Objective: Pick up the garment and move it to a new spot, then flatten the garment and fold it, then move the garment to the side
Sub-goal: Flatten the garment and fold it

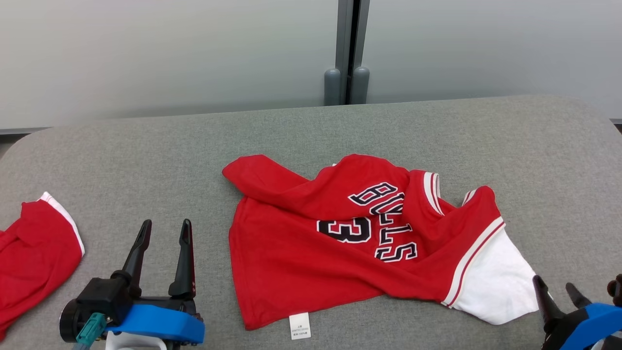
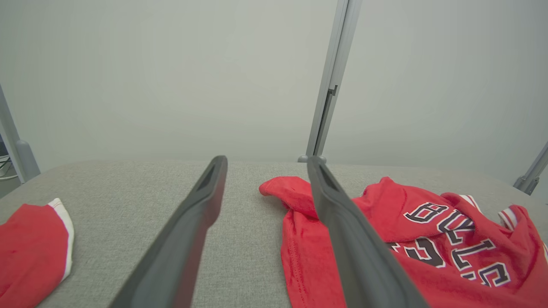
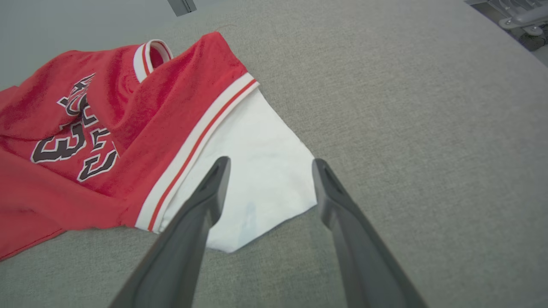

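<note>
A red garment (image 1: 311,253), a jersey with black-and-white lettering and a white sleeve (image 1: 495,282), lies crumpled on the grey table (image 1: 146,155) at centre right. My left gripper (image 1: 165,228) stands open at the lower left, a hand's width left of the jersey's edge. In the left wrist view the garment (image 2: 428,239) lies to the right, partly behind the right finger (image 2: 355,239). My right gripper (image 1: 554,284) is open at the lower right, its tips at the white sleeve's corner. In the right wrist view the sleeve (image 3: 261,171) lies between and beyond the open fingers.
A second red garment with white trim (image 1: 34,253) lies at the table's left edge, also seen in the left wrist view (image 2: 30,252). Pale wall panels with a grey post (image 1: 347,53) stand behind the table. Bare grey surface extends along the back and right.
</note>
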`<state>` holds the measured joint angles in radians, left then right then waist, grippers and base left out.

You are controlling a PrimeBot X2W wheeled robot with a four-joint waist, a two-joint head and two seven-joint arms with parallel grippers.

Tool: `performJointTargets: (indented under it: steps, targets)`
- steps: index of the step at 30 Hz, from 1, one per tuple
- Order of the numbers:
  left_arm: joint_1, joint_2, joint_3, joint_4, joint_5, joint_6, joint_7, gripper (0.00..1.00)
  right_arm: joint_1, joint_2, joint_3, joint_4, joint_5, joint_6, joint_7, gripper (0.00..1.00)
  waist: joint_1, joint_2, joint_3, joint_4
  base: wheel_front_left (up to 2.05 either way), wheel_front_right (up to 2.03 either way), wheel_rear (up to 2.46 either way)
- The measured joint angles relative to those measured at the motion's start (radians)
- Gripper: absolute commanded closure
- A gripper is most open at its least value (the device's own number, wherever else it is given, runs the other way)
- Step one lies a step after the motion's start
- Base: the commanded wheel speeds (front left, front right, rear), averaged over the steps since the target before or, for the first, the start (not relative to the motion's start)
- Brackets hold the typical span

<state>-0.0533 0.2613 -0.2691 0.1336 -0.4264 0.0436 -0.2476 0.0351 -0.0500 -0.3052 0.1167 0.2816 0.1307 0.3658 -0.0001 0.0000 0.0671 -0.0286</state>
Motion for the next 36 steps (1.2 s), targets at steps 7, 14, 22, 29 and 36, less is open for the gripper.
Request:
performJointTargets:
  steps: [7,14,22,29,36]
  targets:
    - [0.003,0.004,-0.005,-0.002,-0.005,0.0,0.001,0.0,0.0,-0.001,0.009,-0.139,-0.078,0.0,-0.149,0.0,0.0001,0.0,-0.006,0.003,0.0,0.0,0.0]
    - [0.023,-0.007,-0.013,0.014,-0.005,-0.002,-0.002,0.0,0.0,0.0,0.092,-0.209,-0.158,0.0,-0.325,0.0,0.0,0.0,-0.013,0.03,0.0,0.0,0.0]
    - [0.041,-0.013,-0.014,0.031,-0.005,-0.002,-0.009,0.0,0.009,0.0,0.173,-0.154,-0.177,0.0,-0.341,0.0,0.0,0.0,-0.022,0.048,0.0,0.0,0.0]
    - [0.041,-0.018,-0.011,0.028,-0.005,-0.006,-0.011,0.0,-0.139,-0.012,0.356,-0.046,-0.229,0.0,-0.129,0.0,0.0001,0.0,-0.013,0.055,0.0,0.0,0.0]
    - [0.006,-0.03,-0.036,0.032,0.005,-0.026,-0.012,0.0,-0.394,-0.135,0.571,0.106,-0.207,0.0,0.093,0.0,0.0001,0.0,0.002,0.101,0.0,0.0,0.0]
